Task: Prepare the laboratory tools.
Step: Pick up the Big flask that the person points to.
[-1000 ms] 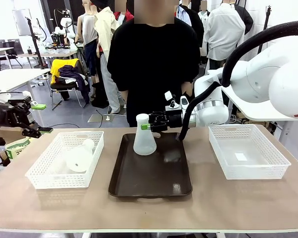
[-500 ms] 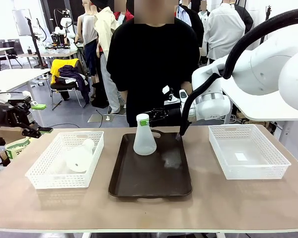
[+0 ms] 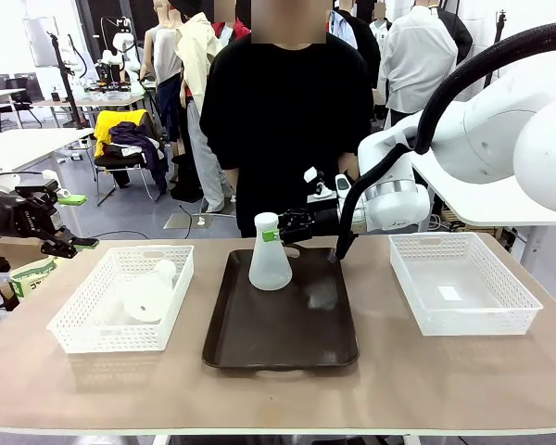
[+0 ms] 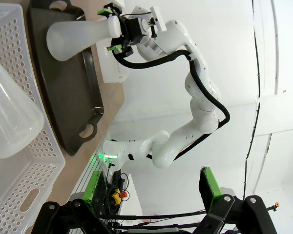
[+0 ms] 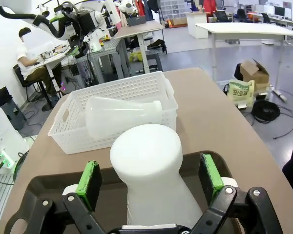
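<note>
Conical flask (image 3: 270, 258) stands upright on the far part of the dark tray (image 3: 278, 338) in the front view. The right pincer (image 3: 280, 232) reaches its neck from the tray's right, jaws wide. Left of the tray a second flask (image 3: 148, 295) lies on its side in a white basket (image 3: 79, 338); the left pincer (image 3: 77, 222) hangs further left of the tray, open and empty

Left wrist view: the left pincer (image 4: 149, 187) is spread wide, holding nothing; the second flask (image 4: 10, 122) lies in the basket (image 4: 39, 161) beside the tray (image 4: 73, 97)

Right wrist view: green pads (image 5: 89, 183) flank the neck of the flask (image 5: 146, 151) on the tray – gaps either side, no grip
</note>
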Controlling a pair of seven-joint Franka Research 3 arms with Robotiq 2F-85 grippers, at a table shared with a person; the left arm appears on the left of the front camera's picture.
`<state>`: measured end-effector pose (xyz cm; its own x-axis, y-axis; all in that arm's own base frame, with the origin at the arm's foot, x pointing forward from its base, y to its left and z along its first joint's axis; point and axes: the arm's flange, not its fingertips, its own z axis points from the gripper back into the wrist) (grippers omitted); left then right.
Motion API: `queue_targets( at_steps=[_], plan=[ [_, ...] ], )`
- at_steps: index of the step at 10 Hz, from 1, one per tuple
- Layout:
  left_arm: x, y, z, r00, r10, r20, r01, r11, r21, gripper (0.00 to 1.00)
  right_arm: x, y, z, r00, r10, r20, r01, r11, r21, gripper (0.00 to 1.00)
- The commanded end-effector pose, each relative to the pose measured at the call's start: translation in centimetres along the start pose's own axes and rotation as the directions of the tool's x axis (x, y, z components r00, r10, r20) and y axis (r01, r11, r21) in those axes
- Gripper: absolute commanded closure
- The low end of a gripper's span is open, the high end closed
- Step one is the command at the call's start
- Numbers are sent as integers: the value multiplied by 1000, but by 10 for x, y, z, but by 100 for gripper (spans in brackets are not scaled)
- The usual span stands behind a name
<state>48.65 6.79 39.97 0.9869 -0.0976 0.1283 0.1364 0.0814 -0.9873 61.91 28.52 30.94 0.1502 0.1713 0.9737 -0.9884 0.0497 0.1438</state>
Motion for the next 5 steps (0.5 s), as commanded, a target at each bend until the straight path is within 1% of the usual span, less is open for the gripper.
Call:
queue_targets(
  at_steps=[1, 5],
  plan=[
    [-2, -1, 2, 1000, -3, -9, 3, 1000, 15, 0, 2, -3, -1, 1000, 14, 11, -14, 1000, 2, 0],
    [-2, -1, 2, 1000, -3, -9, 3, 1000, 15, 0, 2, -3, -1, 1000, 14, 11, -14, 1000, 2, 0]
  ],
)
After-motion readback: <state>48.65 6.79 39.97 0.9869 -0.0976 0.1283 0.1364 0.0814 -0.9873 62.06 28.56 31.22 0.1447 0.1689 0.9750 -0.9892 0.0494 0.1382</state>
